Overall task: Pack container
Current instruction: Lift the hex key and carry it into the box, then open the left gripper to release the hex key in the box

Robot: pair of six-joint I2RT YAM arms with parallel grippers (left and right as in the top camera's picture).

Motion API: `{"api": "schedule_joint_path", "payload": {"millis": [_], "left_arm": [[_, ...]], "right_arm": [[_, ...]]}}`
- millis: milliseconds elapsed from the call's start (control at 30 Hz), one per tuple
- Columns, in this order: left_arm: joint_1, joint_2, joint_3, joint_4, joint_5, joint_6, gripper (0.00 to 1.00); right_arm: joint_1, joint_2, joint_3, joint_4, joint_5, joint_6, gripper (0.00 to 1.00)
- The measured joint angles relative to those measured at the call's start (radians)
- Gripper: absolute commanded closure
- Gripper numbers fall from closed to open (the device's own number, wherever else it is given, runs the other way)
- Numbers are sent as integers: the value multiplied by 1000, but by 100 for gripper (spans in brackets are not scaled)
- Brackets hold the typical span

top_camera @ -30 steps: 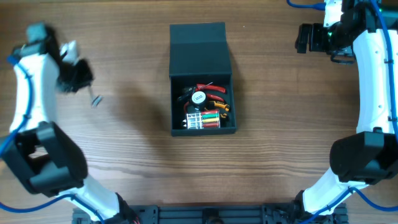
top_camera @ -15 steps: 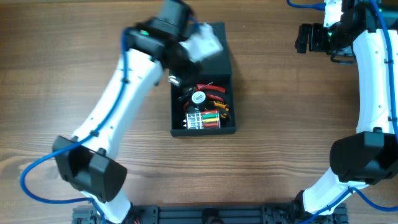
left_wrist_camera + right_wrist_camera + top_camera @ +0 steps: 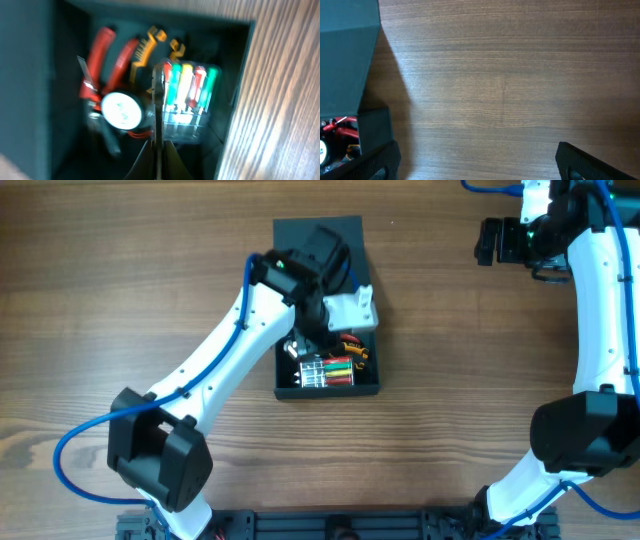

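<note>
moved — left claw [image 3: 156, 152] over container [image 3: 330, 390], clamped on blurred bit [image 3: 155, 100] | right claw [image 3: 476, 167] apart

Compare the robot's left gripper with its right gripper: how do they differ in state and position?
The left gripper is shut on a thin metal strip; the right gripper is open and empty. The left gripper hangs over the open container; the right gripper is over bare table, away from it. Both have two dark fingers.

Container [image 3: 330, 391] looks matt, table [image 3: 480, 400] smooth wood, screwdriver handles [image 3: 187, 82] glossy plastic, thin piece [image 3: 157, 100] metallic.
</note>
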Motion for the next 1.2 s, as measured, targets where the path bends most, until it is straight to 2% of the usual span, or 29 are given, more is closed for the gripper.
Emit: {"api": "schedule_joint_path", "payload": {"millis": [267,633,700,733,767,833,900,1000,1200], "left_arm": [[0,0,-205,170,3,-1,96],[0,1,-231,259,3,-1,96],[0,9,-231,259,3,-1,87],[0,16,-231,260,3,-1,75],[0,27,-231,260,3,0,58],[0,47,-231,260,3,-2,50],[0,52,-231,261,6,-2,32],[0,52,-231,259,17,-1,25],[-4,51,-231,254,33,-14,18]], "right_arm": [[0,0,0,-2,0,0,0],[0,0,0,-5,0,0,0],[0,0,0,-5,0,0,0],[0,0,0,-5,0,0,0],[0,0,0,-5,0,0,0],[0,0,0,-5,0,0,0],[0,0,0,-5,0,0,0],[0,0,0,-5,0,0,0],[0,0,0,-5,0,0,0]]}}
